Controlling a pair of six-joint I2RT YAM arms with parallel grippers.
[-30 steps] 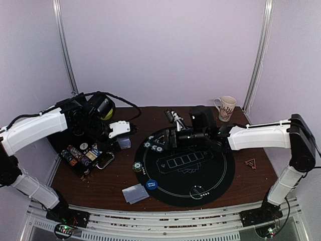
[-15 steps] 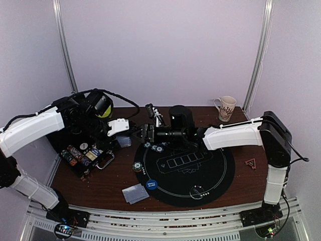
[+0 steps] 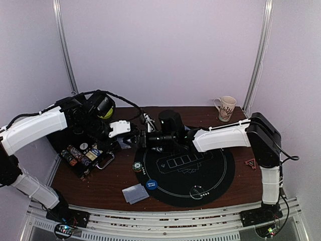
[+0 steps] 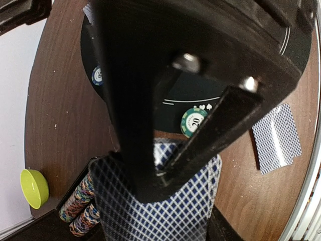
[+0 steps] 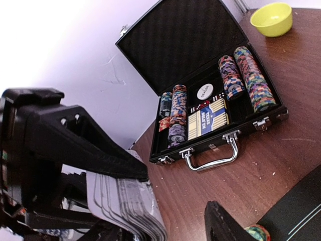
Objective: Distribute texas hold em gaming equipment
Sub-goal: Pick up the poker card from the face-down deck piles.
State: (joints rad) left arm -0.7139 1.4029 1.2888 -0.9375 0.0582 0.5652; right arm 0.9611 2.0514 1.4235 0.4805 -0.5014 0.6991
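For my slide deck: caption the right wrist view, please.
Left gripper holds fanned playing cards in front of the open chip case.

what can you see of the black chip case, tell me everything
The black case lies open on the brown table, its lid tilted back and lined with ridged black foam. Its tray holds rows of striped chips lying on edge, a white dealer button and a blue-and-cream deck box. Silver latches and a chrome handle sit on the front wall. A yellow-green bowl stands nearby, not touching. Neither gripper touches it.
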